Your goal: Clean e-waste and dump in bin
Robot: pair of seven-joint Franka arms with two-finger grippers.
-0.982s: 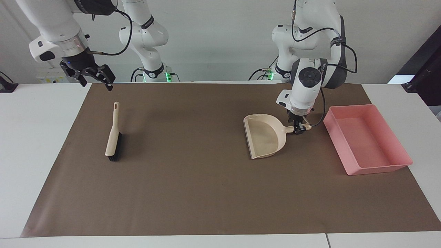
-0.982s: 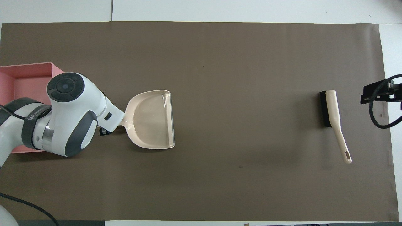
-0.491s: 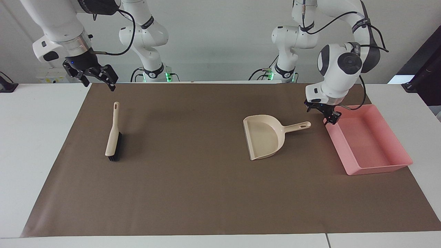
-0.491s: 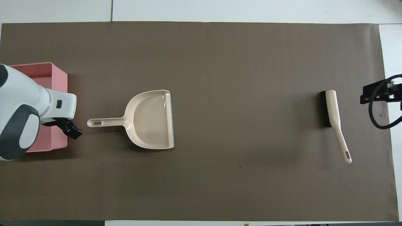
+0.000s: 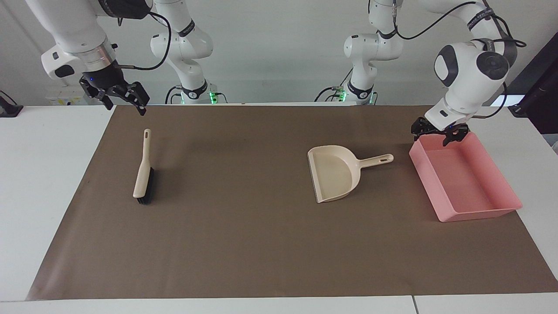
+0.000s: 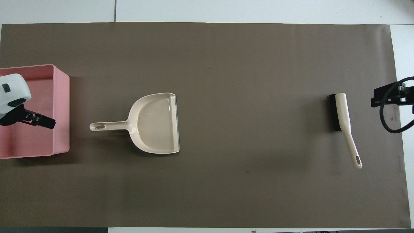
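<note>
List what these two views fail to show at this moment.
- Pink bin, overhead view: its end toward the left arm is cut off by the frame edge, and the left gripper covers part of its floor.
- Right gripper, overhead view: mostly cut off by the frame edge.
- E-waste: none can be made out on the brown mat, in the dustpan or in the bin, in either view.

Wide bare mat (image 5: 244, 244) across the middle and bottom of the frame; only the dustpan (image 5: 333, 172) right of centre, the pink bin (image 5: 508, 192) at the right edge and the brush (image 5: 143, 172) at left break it up
</note>
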